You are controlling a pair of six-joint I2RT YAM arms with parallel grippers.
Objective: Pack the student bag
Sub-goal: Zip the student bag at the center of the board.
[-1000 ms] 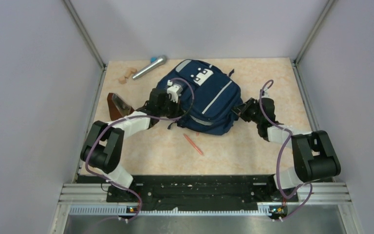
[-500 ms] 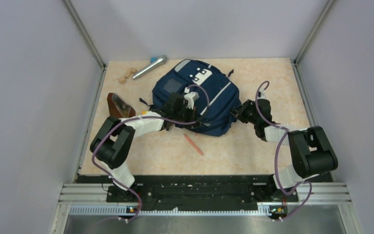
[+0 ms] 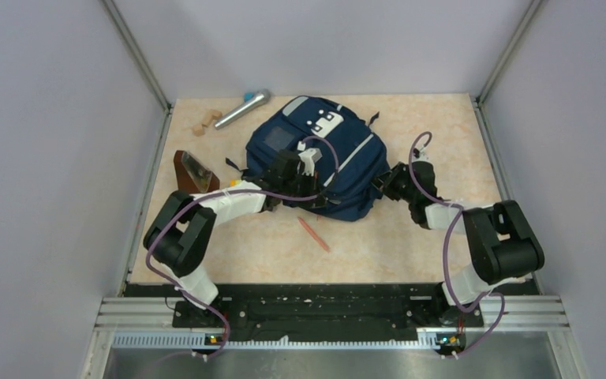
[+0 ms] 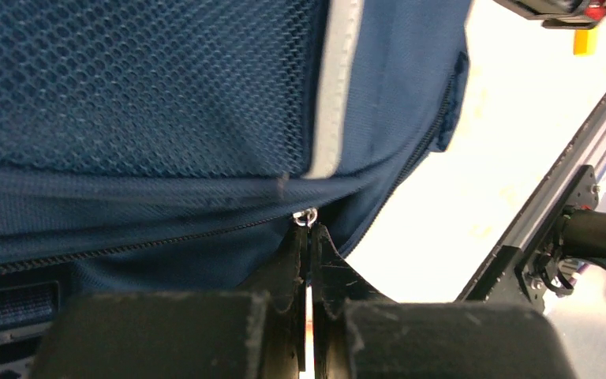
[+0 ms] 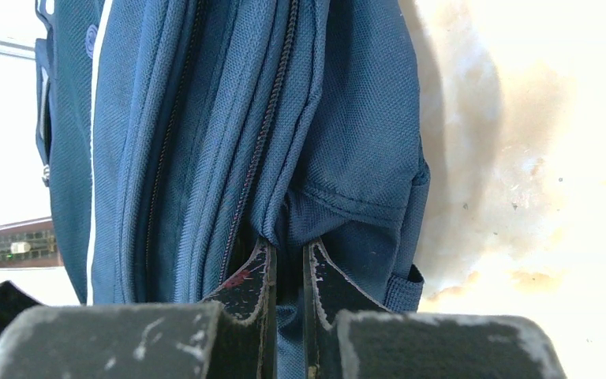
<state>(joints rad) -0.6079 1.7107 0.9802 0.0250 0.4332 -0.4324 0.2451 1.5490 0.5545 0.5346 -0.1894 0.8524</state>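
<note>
**A:** Pale marbled bench (image 3: 410,237), grey walls round it. What have you got hold of?

**B:** Your left gripper (image 4: 308,233) is pressed together on the small metal zip pull (image 4: 306,215) of the large navy-blue fabric backpack (image 3: 339,150). A second ago it sat farther back and left, so you've likely drawn the zip along. Your right gripper (image 5: 288,260) pinches the bag's side fabric.

**A:** And the bag?

**B:** Mid-bench, lying flat. The thin orange pen (image 3: 313,234) and silver microphone (image 3: 242,109) lie outside it, so you're not done packing.

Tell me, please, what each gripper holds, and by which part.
The left gripper pinches the student bag by its zipper pull; the right gripper pinches a fold of the bag's fabric beside a zipper.
</note>
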